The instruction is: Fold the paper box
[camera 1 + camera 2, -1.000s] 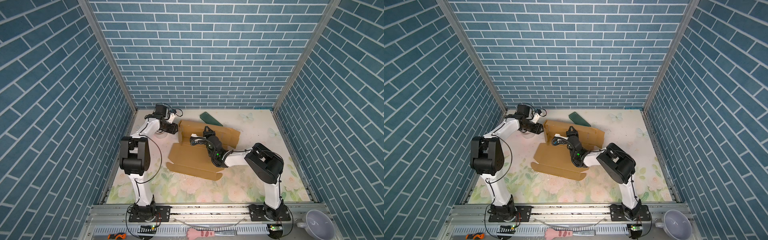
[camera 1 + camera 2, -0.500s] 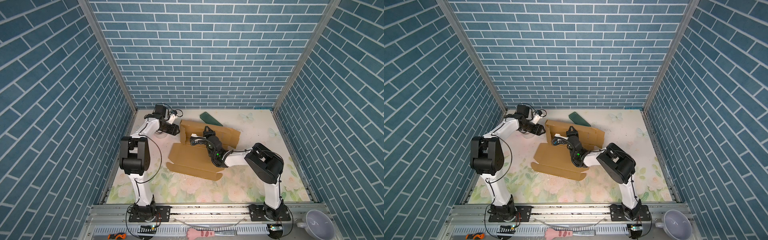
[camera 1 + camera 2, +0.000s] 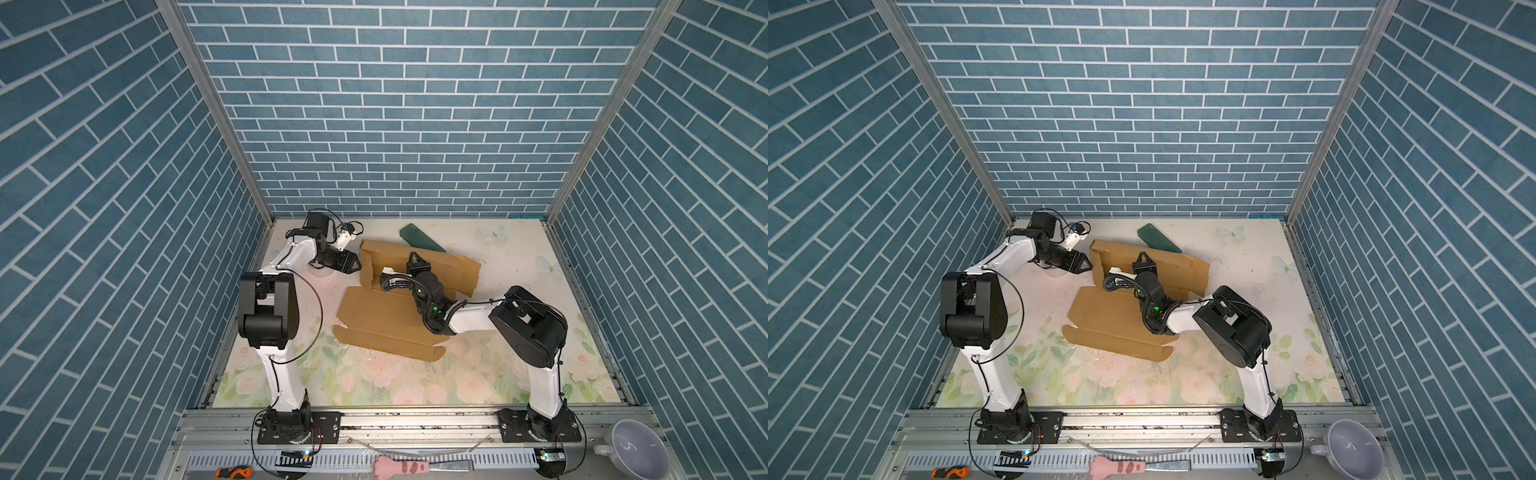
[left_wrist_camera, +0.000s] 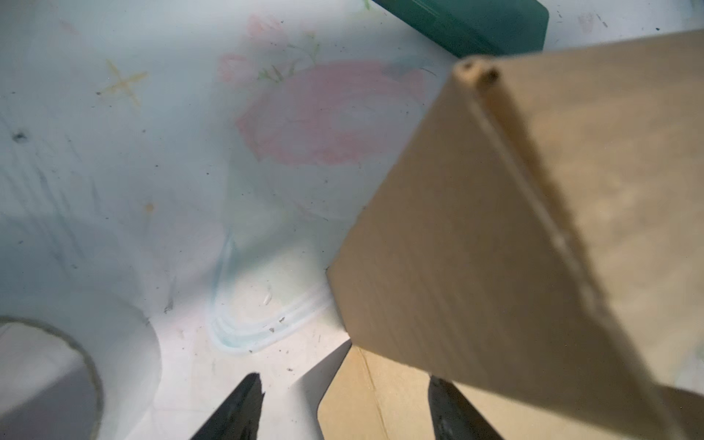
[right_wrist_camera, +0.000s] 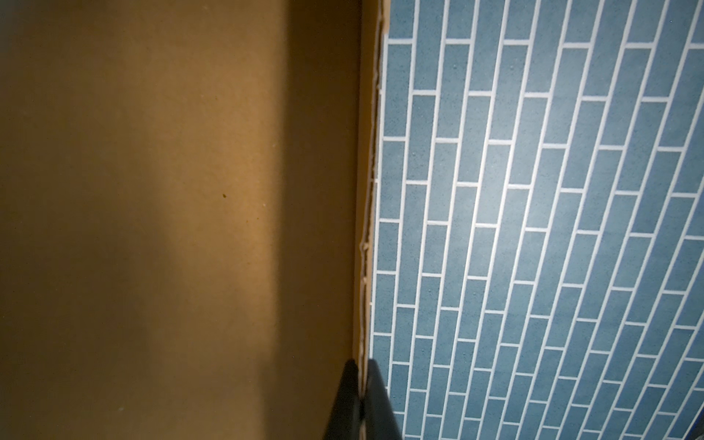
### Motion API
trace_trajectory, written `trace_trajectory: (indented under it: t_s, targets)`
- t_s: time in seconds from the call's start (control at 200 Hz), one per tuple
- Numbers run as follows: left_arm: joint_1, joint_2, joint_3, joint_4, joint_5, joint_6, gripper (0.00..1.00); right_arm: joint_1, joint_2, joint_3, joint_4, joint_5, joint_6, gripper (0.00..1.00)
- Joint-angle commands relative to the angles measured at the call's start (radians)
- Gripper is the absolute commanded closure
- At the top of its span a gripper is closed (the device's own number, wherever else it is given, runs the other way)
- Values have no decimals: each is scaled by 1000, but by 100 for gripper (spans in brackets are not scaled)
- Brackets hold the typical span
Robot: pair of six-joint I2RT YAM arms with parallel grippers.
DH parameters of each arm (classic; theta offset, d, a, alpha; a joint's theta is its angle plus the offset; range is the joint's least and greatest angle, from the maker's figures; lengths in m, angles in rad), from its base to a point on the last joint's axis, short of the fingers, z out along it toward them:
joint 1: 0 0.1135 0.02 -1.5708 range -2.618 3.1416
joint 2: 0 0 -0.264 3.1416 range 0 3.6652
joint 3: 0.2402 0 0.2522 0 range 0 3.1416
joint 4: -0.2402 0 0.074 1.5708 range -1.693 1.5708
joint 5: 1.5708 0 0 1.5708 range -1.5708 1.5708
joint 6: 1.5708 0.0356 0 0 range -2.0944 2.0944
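Observation:
The paper box [image 3: 386,324] [image 3: 1113,320] is a brown cardboard sheet, its front part flat on the mat. Its back panel [image 3: 453,266] is tilted up and a left side flap [image 3: 365,266] stands raised. My right gripper [image 3: 417,259] [image 3: 1144,259] [image 5: 362,367] is shut on that back panel's upper edge. My left gripper [image 3: 355,264] [image 3: 1088,264] [image 4: 344,381] is open just left of the side flap. Its fingers [image 4: 247,404] hold nothing, and cardboard [image 4: 495,247] lies close ahead of them.
A dark green flat block [image 3: 419,237] [image 3: 1158,239] [image 4: 476,23] lies behind the box near the back wall. Brick-pattern walls close three sides. A grey bowl [image 3: 636,449], an orange screwdriver [image 3: 232,472] and a pink paw tool [image 3: 401,465] sit on the front rail.
My left gripper's jaws have opened wider beside the box's left side flap. The right gripper has kept its grip and place.

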Motion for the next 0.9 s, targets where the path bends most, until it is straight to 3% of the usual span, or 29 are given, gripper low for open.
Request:
trace_trajectory:
  t_s: [0.0, 0.18, 0.39, 0.59, 0.895]
  targets:
    - [-15, 14, -16, -7, 62, 24, 29, 9, -6, -11, 1, -23, -47, 100]
    - [-25, 13, -39, 50, 52, 12, 29, 8, -8, -14, -5, -22, -47, 100]
    - [-28, -50, -164, 287, 32, -70, 29, 8, -4, -10, -6, -22, -47, 100]
    - [-29, -92, -275, 540, 1, -137, 38, 9, 1, -9, -6, -23, -47, 100]
    - [-39, -132, -342, 659, -78, -169, 47, 9, -2, -10, -2, -27, -44, 100]
